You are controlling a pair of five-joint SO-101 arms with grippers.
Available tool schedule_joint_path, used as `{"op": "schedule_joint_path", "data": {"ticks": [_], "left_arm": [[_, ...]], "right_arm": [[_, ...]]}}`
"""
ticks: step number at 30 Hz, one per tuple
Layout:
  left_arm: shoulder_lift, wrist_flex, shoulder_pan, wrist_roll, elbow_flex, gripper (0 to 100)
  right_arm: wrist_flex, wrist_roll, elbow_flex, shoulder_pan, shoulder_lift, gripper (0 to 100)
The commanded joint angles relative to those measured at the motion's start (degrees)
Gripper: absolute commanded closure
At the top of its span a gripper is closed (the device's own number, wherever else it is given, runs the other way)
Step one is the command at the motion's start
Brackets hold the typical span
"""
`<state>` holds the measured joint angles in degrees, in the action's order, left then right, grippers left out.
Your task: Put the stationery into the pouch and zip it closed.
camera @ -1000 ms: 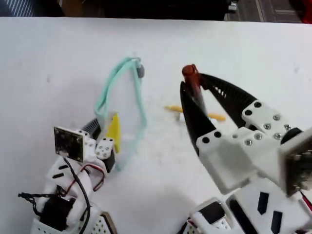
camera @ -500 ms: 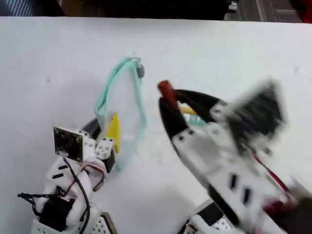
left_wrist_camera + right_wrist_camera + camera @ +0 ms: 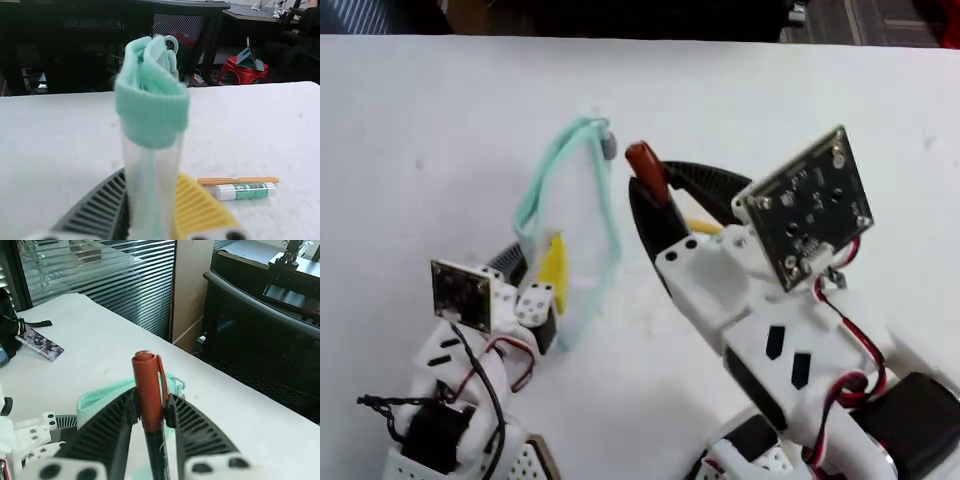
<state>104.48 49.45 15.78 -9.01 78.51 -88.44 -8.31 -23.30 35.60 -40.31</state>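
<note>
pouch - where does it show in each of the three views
high view: pouch left of centre, standing up from the left gripper.
left wrist view: mid-picture, upright in that gripper's grip.
right wrist view: its mint rim behind the right gripper and the red pen it holds.
shared landmark: the white table under it in all three.

The table (image 3: 430, 100) had a plain white top. A slim orange pen (image 3: 237, 180) lay flat on it, and just beside that, parallel to it, lay a glue stick (image 3: 245, 190) with a green label. The clear pouch (image 3: 570, 200) with mint trim was held upright in my left gripper; whether it touched the top I could not tell. Near one edge a small printed card (image 3: 39, 345) lay flat, with a black strap (image 3: 36, 323) close by.
</note>
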Motion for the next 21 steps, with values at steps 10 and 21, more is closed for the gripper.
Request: {"op": "schedule_joint_path", "data": {"ticks": [10, 21], "left_arm": [[0.22, 3.52, 1.19, 0.18, -0.62, 79], [0.22, 3.43, 0.92, 0.18, -0.62, 80]], "right_arm": [[11.03, -0.44, 3.43, 0.4, -6.02, 98.3], [28.79, 6.77, 21.01, 4.0, -6.9, 98.3]]}}
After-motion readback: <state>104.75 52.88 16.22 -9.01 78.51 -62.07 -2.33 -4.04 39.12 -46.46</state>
